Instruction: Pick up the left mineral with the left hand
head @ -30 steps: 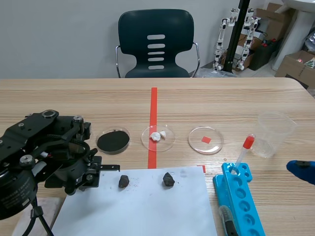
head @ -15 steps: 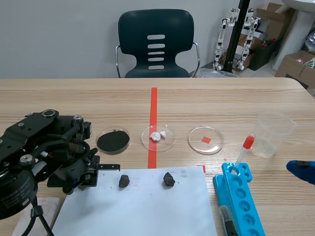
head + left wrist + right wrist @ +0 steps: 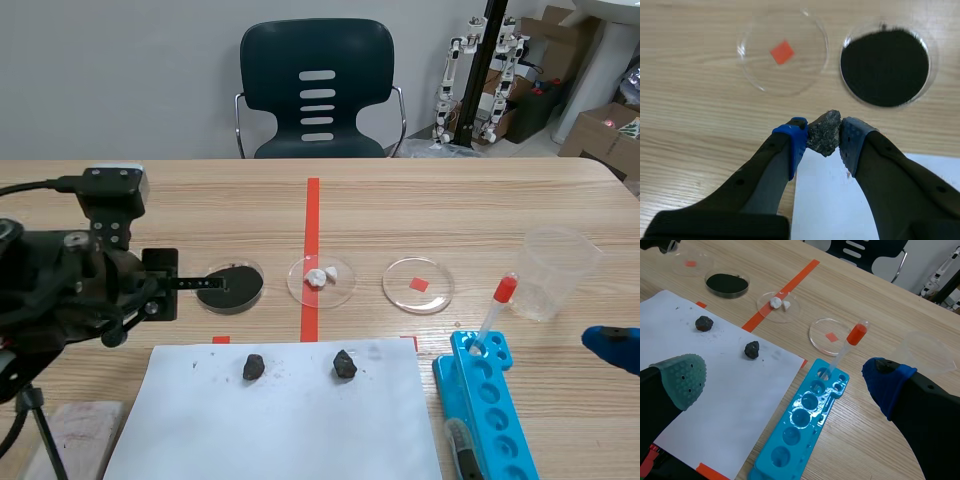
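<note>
The left jaws are closed on the left mineral point(image 3: 824, 132). This small dark grey stone sits between the two soft pads point(image 3: 796, 140), and only their tips press on its sides. The left wrist view shows it up in the air, off the desk point(image 3: 450, 200), above the far left corner of the white paper point(image 3: 830, 200). Ahead of it are a clear dish point(image 3: 805, 65) with a little red square inside and a dish of black powder point(image 3: 885, 67).

Further right, two more dark stones lie on the paper. One is near the middle point(image 3: 253, 367) and one is a bit to its right point(image 3: 344, 363). Next come a blue rack point(image 3: 490, 410) holding a tube with a red cap point(image 3: 497, 310), and a clear cup point(image 3: 558, 270). The right jaws are wide open, hold nothing, and are far from the stones.

I think the pick is nearly done, but the stone is lumpy and the grip is small. If the arm jerks or the jaws loosen, the stone may twist and slip out. It could then drop onto the paper or into the black powder and make a mess.
</note>
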### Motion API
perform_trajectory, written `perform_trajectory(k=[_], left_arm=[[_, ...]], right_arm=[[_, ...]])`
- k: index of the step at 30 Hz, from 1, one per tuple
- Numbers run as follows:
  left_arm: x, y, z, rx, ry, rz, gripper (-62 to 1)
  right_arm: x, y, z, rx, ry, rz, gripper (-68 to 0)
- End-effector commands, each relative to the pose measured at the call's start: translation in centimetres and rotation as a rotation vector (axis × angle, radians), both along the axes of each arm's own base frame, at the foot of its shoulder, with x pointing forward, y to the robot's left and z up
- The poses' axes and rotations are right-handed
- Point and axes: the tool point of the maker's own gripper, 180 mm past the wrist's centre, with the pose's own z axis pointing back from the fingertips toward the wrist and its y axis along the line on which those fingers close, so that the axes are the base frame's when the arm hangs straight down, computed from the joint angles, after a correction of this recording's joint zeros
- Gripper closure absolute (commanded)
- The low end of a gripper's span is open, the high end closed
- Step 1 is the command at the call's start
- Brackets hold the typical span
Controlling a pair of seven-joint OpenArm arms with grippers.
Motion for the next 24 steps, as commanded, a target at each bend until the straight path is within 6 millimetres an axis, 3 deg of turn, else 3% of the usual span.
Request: perform_trajectory(k=[1,8,17,24], left_arm=[[0.0,0.7,0.8,0.018,-0.054,0.000,-8.5],[-0.9,0.7,3.8,0.014,-0.241,-0.113,-8.5],[-3.7,-3.2,8.3,-0.075,-0.476,-0.441,-8.5],[-7.2,-5.8,10.0,-0.191,-0.563,-0.625,-8.5]], right_arm=[[0.6,0.3,1.2,0.015,-0.043,0.006,-67.9],[0.6,0.3,1.2,0.015,-0.043,0.006,-67.9],[0.6,0.3,1.2,0.015,-0.043,0.006,-67.9],[0.6,0.3,1.2,0.015,-0.043,0.006,-67.9]])
